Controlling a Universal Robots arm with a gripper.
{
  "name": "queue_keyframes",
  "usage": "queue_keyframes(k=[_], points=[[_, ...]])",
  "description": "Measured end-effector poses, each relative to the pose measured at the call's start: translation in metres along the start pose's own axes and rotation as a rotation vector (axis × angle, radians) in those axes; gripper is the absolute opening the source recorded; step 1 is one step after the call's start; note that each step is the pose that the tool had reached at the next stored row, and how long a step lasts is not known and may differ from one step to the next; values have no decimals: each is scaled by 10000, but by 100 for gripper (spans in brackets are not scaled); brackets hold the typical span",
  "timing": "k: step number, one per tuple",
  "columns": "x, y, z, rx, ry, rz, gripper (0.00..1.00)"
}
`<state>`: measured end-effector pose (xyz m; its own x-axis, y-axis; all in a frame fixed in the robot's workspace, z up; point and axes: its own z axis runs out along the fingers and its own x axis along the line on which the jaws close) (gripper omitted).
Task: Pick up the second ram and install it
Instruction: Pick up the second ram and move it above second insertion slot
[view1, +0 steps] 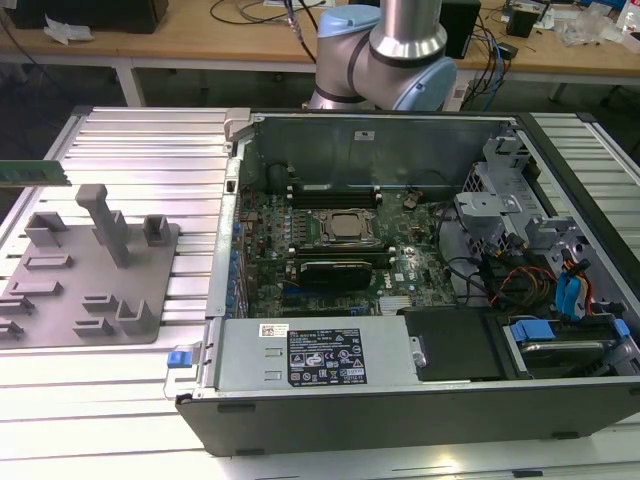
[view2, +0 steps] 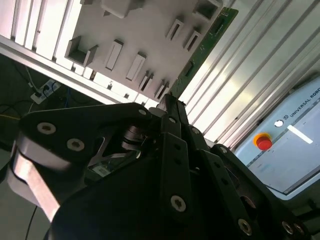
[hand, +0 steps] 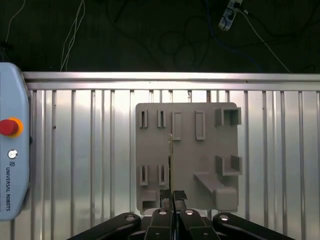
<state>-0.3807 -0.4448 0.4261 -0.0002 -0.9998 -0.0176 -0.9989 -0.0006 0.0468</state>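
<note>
A: Green and thin, so where is the second ram (view1: 33, 172) sitting?
B: It is hanging level over the slatted aluminium table (view1: 150, 130), at the exterior view's nine o'clock edge, around eleven o'clock from the grey fixture plate (view1: 95, 300).
A: And the gripper (hand: 172, 196)?
B: Its fingers are pinching together on the stick's end in both wrist views; the board is pointing away over the fixture plate, edge-on in the first wrist view.
A: The computer?
B: The open computer case (view1: 400, 400) is lying at three o'clock of the plate, well apart from the ram, its processor (view1: 345, 228) showing on the motherboard (view1: 330, 280).
</note>
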Motion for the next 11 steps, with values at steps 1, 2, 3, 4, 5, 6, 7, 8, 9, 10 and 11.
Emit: queue_keyframes(k=[1,2,3,4,5,6,7,8,9,10,11], points=[[0,-42,-2,0,0,-1,9],[0,-59,-3,-1,0,-1,9],[0,-85,-4,-1,0,-1,9],[0,-114,-6,-1,0,-1,9],[0,-124,-7,-1,1,0,9],[0,-160,-8,-1,1,0,9],[0,-198,-9,0,0,0,9],[0,-228,-11,0,0,1,9],[0,-257,-12,0,1,-1,9],[0,-306,-15,-1,0,0,9],[0,-337,-16,0,0,-1,9]])
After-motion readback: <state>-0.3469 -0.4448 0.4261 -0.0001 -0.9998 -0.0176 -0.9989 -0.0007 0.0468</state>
